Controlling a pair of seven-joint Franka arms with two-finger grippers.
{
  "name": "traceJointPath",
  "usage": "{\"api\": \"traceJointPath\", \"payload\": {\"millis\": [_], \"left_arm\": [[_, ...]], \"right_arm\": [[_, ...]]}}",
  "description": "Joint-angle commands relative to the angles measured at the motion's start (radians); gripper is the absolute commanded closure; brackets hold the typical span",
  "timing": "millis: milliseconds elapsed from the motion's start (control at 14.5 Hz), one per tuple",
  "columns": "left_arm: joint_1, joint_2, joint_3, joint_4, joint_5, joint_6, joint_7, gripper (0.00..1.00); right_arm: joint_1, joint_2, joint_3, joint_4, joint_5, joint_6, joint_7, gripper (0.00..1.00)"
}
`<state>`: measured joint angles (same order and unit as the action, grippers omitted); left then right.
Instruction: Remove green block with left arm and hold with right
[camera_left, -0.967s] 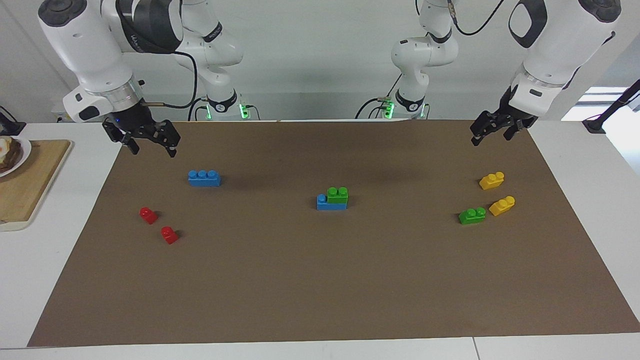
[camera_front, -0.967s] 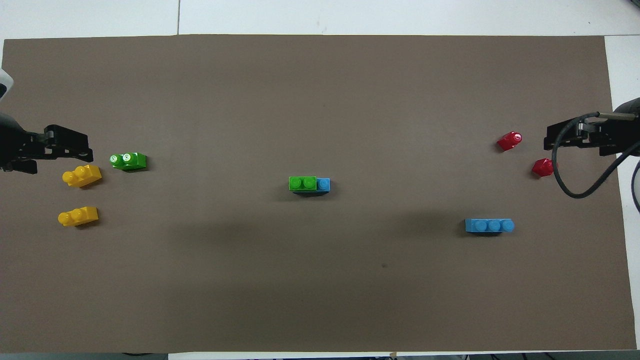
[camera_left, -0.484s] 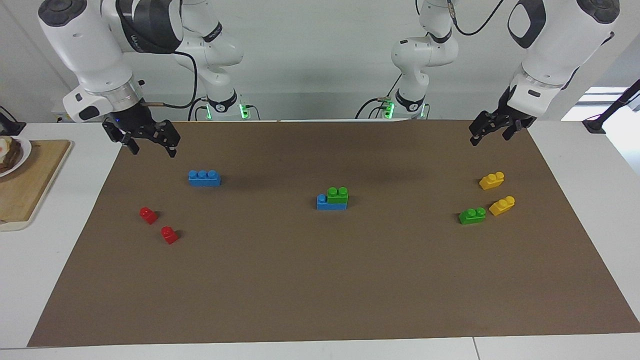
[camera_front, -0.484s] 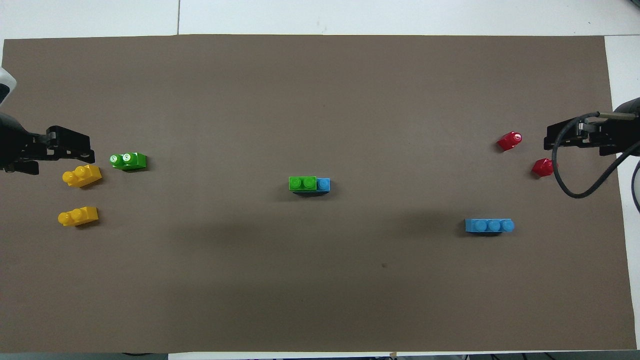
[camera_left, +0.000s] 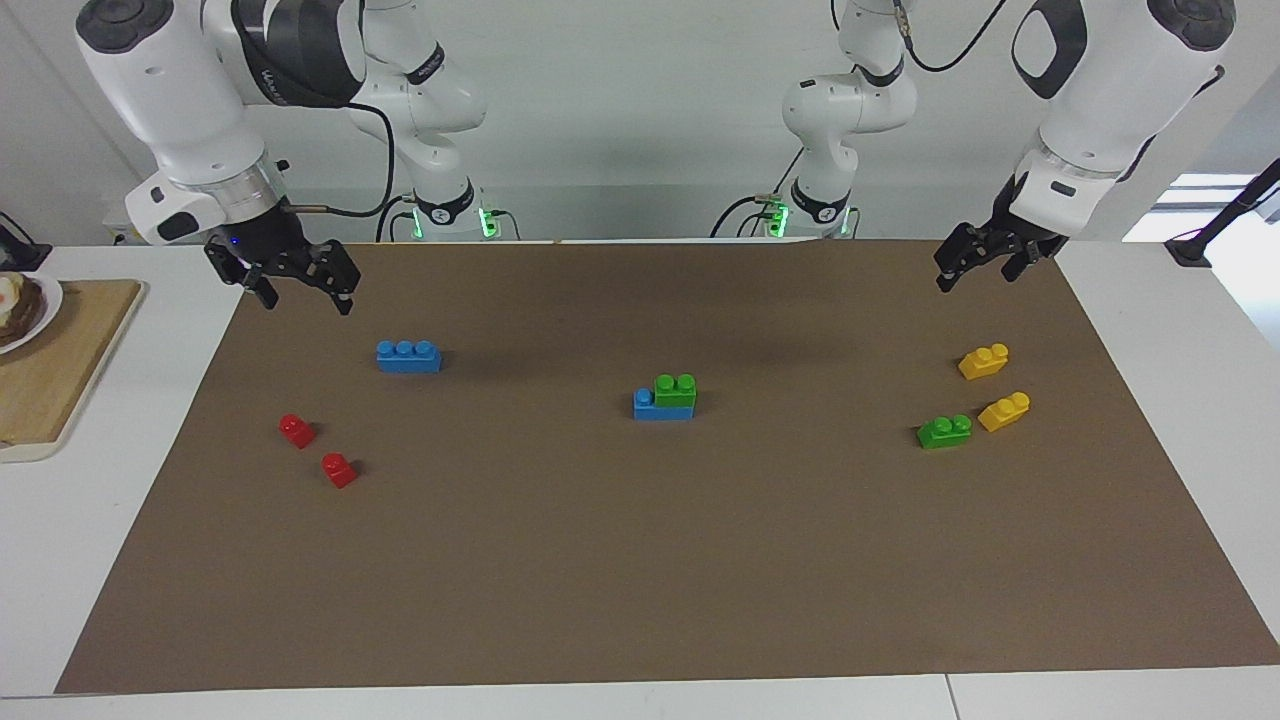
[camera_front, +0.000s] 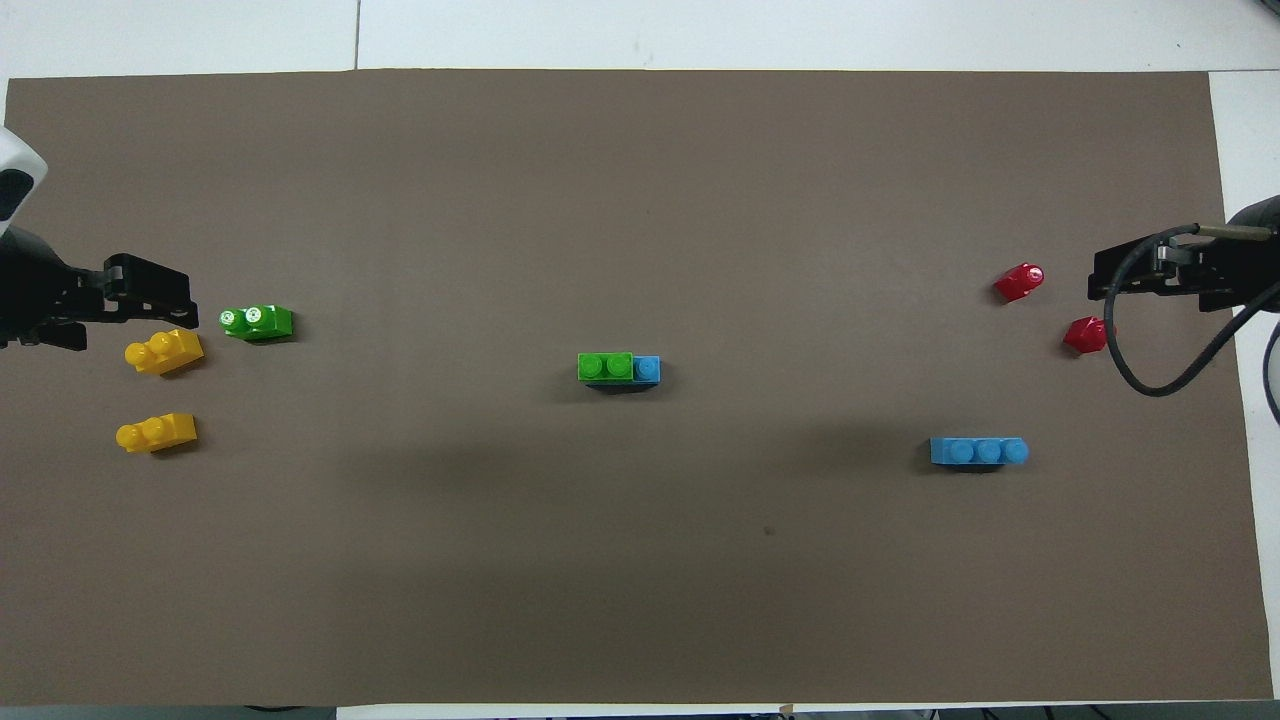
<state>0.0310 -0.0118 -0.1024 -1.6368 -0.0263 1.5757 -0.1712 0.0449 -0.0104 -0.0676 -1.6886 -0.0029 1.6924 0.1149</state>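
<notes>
A green block sits stacked on a blue brick at the middle of the brown mat; both also show in the overhead view, the green block and the blue brick. A second green block lies loose on the mat at the left arm's end, also in the overhead view. My left gripper hangs open and empty over the mat, at its own end. My right gripper hangs open and empty over the mat's corner at the right arm's end.
Two yellow bricks lie beside the loose green block. A lone blue three-stud brick and two small red bricks lie at the right arm's end. A wooden board with a plate stands off the mat there.
My left gripper has drifted slightly toward the mat's middle. The right arm and all the bricks have not moved.
</notes>
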Motion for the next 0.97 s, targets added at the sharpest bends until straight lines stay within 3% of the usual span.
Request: {"api": "traceJointPath", "payload": {"millis": [0, 138, 415, 898], "left_arm": [[-0.023, -0.037, 0.0, -0.067, -0.011, 0.01, -0.005, 0.0], [-0.04, -0.057, 0.0, -0.113, -0.012, 0.056, -0.016, 0.0], [-0.078, -0.06, -0.003, -0.152, -0.055, 0.105, -0.262, 0.0], [-0.213, -0.059, -0.005, -0.235, -0.078, 0.24, -0.868, 0.0]], "right_arm": [[-0.017, -0.011, 0.011, -0.014, -0.019, 0.018, -0.024, 0.0], [-0.016, -0.011, 0.011, -0.016, -0.019, 0.018, -0.023, 0.0], [-0.016, -0.011, 0.011, -0.016, -0.019, 0.018, -0.021, 0.0], [-0.017, -0.011, 0.009, -0.016, -0.019, 0.019, -0.021, 0.0]]}}
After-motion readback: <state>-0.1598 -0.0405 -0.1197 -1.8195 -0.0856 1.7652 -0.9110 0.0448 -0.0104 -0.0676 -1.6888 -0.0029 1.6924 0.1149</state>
